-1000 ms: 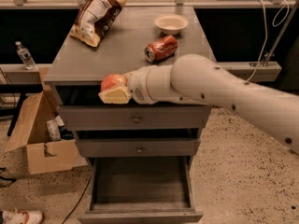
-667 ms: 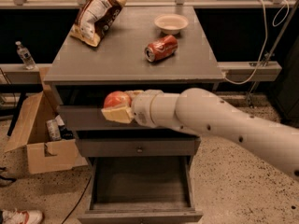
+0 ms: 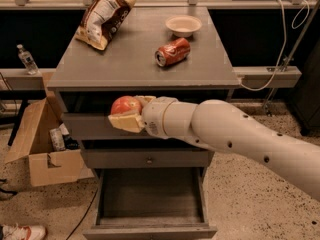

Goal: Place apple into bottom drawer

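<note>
The apple (image 3: 125, 105) is orange-red with a paler patch and sits between the cream fingers of my gripper (image 3: 127, 115), which is shut on it. The gripper hangs in front of the cabinet's top drawer face, left of centre, well above the bottom drawer (image 3: 150, 194). The bottom drawer is pulled open at the base of the grey cabinet and shows a plain grey floor. My white arm (image 3: 235, 134) reaches in from the right.
On the cabinet top (image 3: 145, 59) lie a chip bag (image 3: 102, 16), a red soda can (image 3: 171, 51) on its side and a small white bowl (image 3: 183, 25). An open cardboard box (image 3: 42, 144) stands on the floor at the left. A shoe (image 3: 20, 231) lies at the bottom left.
The gripper with the apple has come down from the cabinet's top edge to the front of the top drawer. The arm has dropped with it.
</note>
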{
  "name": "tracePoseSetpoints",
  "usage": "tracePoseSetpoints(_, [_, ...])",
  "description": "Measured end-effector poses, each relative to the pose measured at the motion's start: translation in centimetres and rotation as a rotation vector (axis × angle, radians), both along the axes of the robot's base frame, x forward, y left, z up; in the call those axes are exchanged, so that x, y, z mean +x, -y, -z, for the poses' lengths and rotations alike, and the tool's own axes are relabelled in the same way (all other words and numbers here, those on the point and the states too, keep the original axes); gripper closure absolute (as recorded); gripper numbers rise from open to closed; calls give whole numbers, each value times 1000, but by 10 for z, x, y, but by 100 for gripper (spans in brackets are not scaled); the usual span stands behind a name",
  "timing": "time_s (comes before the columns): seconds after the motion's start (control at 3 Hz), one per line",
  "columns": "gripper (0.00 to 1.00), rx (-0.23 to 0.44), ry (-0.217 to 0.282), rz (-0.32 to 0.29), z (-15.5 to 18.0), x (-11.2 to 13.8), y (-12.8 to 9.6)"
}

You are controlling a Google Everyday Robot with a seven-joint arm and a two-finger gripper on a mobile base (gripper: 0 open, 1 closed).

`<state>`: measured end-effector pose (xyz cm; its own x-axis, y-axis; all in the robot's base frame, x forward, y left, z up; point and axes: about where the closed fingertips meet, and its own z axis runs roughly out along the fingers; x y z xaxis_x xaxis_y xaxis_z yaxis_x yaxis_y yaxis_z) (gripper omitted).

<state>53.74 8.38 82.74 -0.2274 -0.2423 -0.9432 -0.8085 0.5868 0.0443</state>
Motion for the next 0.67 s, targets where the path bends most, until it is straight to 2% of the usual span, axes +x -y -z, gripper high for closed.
tracePoseSetpoints(0.33, [100, -15, -50, 28, 43, -3, 12])
tracePoseSetpoints(0.67, [100, -19, -120, 46, 102, -17, 35])
